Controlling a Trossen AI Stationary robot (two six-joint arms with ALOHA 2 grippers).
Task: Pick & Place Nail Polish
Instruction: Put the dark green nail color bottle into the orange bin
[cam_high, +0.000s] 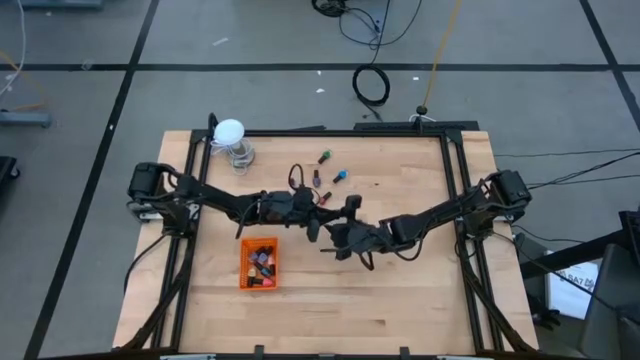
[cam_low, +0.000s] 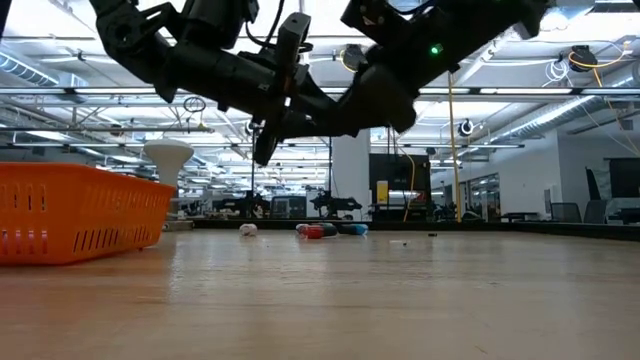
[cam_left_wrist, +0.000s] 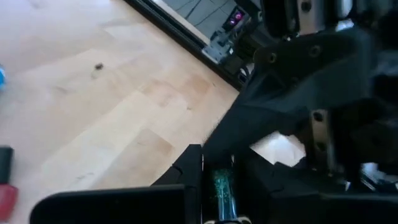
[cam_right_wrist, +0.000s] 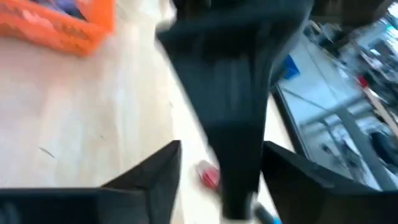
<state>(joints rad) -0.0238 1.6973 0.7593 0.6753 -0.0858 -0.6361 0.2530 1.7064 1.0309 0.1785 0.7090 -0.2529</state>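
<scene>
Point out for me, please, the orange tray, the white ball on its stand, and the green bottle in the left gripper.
orange tray (cam_high: 245, 279): high view, on its left rim.
white ball (cam_high: 230, 131): high view, on the ball's top.
green bottle (cam_left_wrist: 222, 190): left wrist view, on its glittery body between the left gripper's fingers.

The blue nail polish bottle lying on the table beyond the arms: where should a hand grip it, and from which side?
Grip the blue bottle across its body, coming straight down from above. It lies on its side on the table, so its narrow width suits a pinch, and no neighbour touches it. The left hand is busy holding a green bottle.
</scene>
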